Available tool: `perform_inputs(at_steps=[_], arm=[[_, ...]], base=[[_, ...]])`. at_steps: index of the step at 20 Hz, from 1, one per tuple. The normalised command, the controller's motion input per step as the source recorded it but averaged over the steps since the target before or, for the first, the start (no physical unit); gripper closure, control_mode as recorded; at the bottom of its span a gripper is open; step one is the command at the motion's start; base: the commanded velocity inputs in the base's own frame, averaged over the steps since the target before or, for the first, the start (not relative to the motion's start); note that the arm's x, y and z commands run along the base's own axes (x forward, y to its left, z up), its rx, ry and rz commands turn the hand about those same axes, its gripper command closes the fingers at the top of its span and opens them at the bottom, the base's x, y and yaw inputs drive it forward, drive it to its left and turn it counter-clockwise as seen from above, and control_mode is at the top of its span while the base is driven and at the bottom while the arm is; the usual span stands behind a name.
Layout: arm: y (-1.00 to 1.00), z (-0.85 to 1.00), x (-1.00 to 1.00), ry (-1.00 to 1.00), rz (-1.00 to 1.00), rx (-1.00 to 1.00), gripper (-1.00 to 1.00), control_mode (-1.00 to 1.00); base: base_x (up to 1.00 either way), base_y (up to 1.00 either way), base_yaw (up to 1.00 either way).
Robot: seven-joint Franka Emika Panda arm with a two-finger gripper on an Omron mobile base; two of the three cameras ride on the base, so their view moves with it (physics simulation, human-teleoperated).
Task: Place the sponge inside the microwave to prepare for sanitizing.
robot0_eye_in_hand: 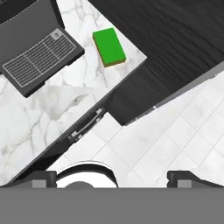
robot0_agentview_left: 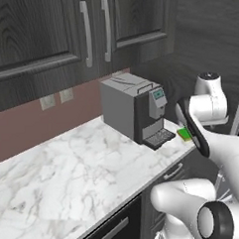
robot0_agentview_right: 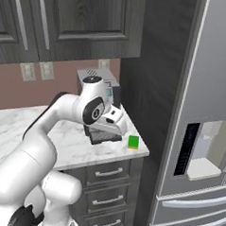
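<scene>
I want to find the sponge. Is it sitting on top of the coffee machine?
No, the green sponge lies flat on the marble counter beside the coffee machine.

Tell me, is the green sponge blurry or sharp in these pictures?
Hand view: the sponge looks sharp, its yellow edge plain. Right base view: small but clear. Left base view: the arm partly hides it, and it looks soft.

sponge on counter corner, just right of coffee machine; fridge further right.
</scene>
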Motion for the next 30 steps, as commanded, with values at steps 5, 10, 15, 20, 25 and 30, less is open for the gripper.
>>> perform_inputs(at_steps=[5, 10, 15, 20, 25, 30], arm=[[-0.29, -0.11, 0.42, 0.00, 0.03, 0.00, -1.00, -1.00], [-0.08, -0.13, 0.18, 0.00, 0.01, 0.00, -1.00, -1.00], [0.00, -0.13, 0.20, 0.00, 0.02, 0.00, -1.00, -1.00], [-0.05, -0.25, 0.29, 0.00, 0.08, 0.00, -1.00, -1.00], [-0.03, -0.28, 0.22, 0.00, 0.10, 0.00, -1.00, -1.00], [-0.08, -0.19, 0.23, 0.00, 0.09, 0.00, -1.00, -1.00]], base=[[0.00, 0.00, 0.00], [0.00, 0.00, 0.00], [0.00, 0.00, 0.00], [0.00, 0.00, 0.00], [0.00, 0.00, 0.00], [0.00, 0.00, 0.00]])
